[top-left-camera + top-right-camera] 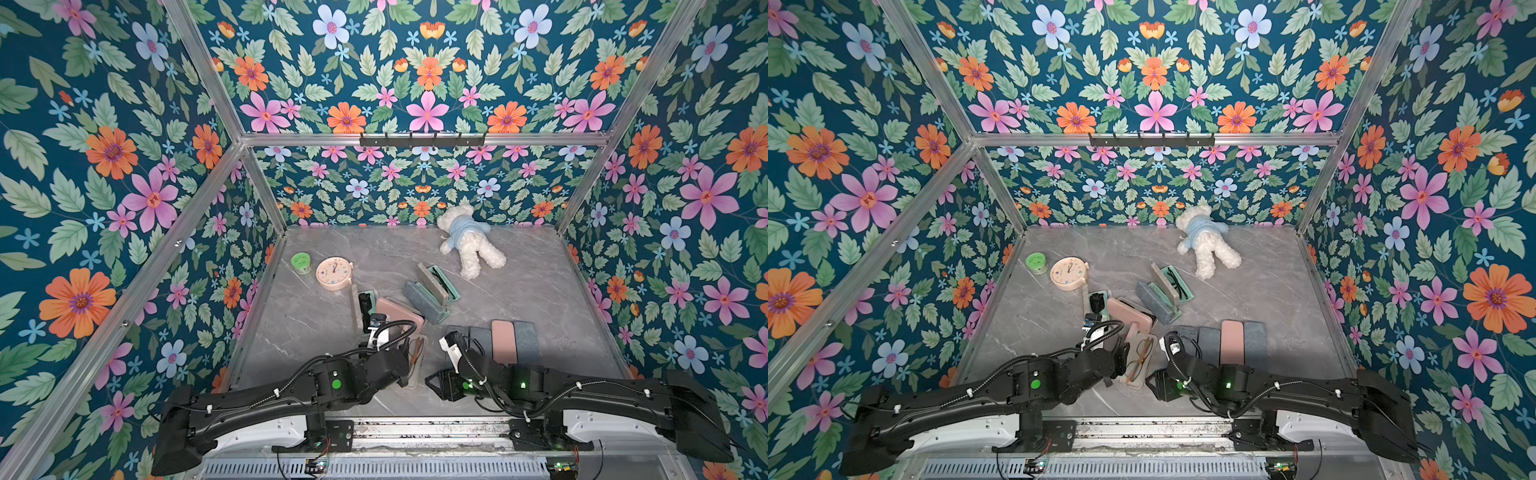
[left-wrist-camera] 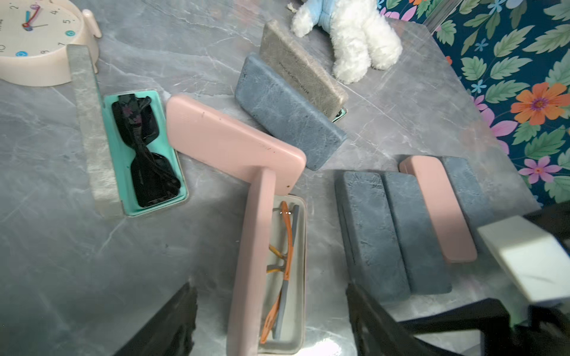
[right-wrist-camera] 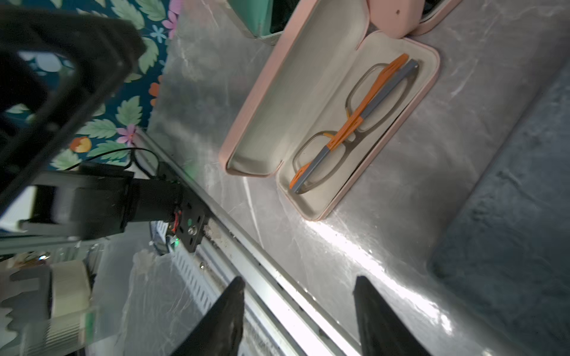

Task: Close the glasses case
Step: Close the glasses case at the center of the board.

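A pink glasses case (image 2: pixel 256 246) lies open near the table's front middle, its lid standing upright along one side. Orange-and-grey glasses (image 3: pixel 354 123) rest in its beige tray (image 3: pixel 320 197). In a top view the case (image 1: pixel 1138 357) shows between my two arms. My left gripper (image 2: pixel 271 289) hangs over the case's near end, open, one finger on each side and clear of it. My right gripper (image 3: pixel 299 279) is open and empty, low over the table's front edge beside the case.
An open mint case with black sunglasses (image 2: pixel 145 154) lies beside an open pink case (image 2: pixel 231 138). Behind them are a blue-grey case (image 2: pixel 287 114) and an open case (image 1: pixel 436 282). Several closed cases (image 2: pixel 413 234) sit in a row. A clock (image 1: pixel 333 273), green jar (image 1: pixel 301 262) and teddy (image 1: pixel 469 241) stand further back.
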{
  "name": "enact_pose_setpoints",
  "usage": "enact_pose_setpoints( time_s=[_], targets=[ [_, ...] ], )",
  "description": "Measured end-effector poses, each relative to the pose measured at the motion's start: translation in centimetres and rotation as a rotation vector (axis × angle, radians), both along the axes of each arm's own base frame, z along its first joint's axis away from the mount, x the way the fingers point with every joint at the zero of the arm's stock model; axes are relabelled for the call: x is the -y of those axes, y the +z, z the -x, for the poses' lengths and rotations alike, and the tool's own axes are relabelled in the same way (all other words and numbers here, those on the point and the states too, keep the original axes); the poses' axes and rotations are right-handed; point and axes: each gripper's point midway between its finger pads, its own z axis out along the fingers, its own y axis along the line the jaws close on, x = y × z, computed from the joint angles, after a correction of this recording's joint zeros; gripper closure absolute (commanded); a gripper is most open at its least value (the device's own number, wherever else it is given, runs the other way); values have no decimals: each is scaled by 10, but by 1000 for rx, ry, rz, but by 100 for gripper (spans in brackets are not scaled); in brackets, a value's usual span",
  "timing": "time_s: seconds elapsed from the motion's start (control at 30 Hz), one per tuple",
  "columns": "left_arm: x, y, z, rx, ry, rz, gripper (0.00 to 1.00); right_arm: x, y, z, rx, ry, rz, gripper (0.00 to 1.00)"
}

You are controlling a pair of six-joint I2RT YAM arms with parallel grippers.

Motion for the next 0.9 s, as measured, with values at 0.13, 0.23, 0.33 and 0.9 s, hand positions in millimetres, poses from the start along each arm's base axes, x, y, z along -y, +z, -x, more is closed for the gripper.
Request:
enact_pose_setpoints(
  time_s=[0.13,0.23,0.33,0.9],
  targets=[
    [-14,-11,2,7,3,-22,21,-10,-12,-8,2,-36,63,48],
    [-18,-18,2,15,-4,-34,22,-17,-20,-13,4,-57,98,49],
    [-18,-24,2,24,-20,-53,23,-23,-29,-18,0,-78,131,53],
    [6,-28,-10,67,-81,-28,36,-12,-59,-35,-17,-157,205,65]
  ],
)
